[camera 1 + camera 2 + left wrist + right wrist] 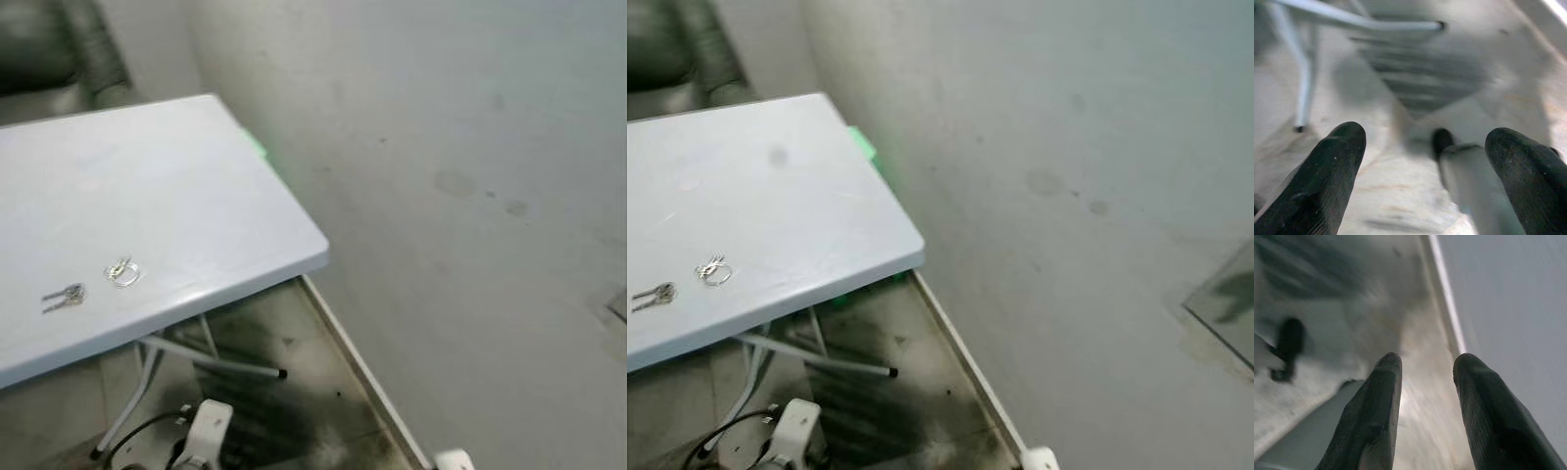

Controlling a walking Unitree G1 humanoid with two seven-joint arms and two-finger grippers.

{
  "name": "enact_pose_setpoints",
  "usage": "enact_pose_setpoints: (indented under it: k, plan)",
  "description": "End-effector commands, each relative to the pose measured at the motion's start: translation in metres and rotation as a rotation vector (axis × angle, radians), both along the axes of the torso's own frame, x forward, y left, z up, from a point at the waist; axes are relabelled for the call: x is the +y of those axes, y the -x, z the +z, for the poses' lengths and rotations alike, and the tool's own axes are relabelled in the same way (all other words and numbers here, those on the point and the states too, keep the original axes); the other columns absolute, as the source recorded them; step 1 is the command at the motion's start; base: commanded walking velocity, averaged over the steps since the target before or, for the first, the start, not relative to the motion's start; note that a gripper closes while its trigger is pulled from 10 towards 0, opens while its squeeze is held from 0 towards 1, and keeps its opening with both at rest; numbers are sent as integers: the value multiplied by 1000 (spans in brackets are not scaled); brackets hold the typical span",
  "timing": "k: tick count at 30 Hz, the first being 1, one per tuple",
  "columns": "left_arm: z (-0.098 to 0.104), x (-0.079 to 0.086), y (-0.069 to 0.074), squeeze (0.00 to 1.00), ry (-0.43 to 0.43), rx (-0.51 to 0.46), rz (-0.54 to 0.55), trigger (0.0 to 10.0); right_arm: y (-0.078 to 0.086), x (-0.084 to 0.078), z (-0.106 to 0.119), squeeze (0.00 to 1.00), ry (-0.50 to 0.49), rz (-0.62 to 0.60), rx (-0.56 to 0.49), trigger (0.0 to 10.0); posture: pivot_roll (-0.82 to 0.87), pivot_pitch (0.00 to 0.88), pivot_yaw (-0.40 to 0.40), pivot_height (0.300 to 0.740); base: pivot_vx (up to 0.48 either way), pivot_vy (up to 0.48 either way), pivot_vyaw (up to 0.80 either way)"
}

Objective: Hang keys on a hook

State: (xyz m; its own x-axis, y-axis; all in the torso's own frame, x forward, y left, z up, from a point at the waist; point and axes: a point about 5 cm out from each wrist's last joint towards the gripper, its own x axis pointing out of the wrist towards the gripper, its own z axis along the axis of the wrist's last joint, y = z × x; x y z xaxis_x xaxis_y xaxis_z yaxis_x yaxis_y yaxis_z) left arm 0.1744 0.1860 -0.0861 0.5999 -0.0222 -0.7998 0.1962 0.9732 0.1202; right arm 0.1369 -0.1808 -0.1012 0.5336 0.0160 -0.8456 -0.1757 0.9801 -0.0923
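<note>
My left jaws (1425,161) hang released, the two black fingers well apart with nothing between them. Beyond their tips lies the floor (1400,196), streaked dark further out, and past that a white table leg (1303,83) and crossbar (1361,22). Close between the fingers a blurred pale rod shows; I cannot tell what it is.

My right jaws (1427,396) are also released, a narrower gap between the fingers, empty. Ahead of them the floor runs along a pale skirting strip (1447,303), with the wall (1508,298) on one side of it.

Both jaws hang low, well below and apart from the tabletop (147,196). On its near part lie the keys (64,296), and just beside them a key ring (123,272), the two close but not touching. The tabletop's right edge runs near the wall, where a green patch (862,143) shows at the edge. A dark seat (54,49) stands beyond the tabletop.
</note>
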Motion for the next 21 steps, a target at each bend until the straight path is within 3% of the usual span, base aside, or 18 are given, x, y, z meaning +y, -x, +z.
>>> enact_pose_setpoints:
  k: [1,21]
  plan:
    - [-1,-8,1,0,14,4,1,10000,11,-11,-3,0,21,-23,39,10000,-24,0,-8,740,0,0,800]
    - [-2,-8,1,0,29,10,61,10000,14,-10,-4,0,6,-60,51,10000,-22,0,-9,740,0,0,750]
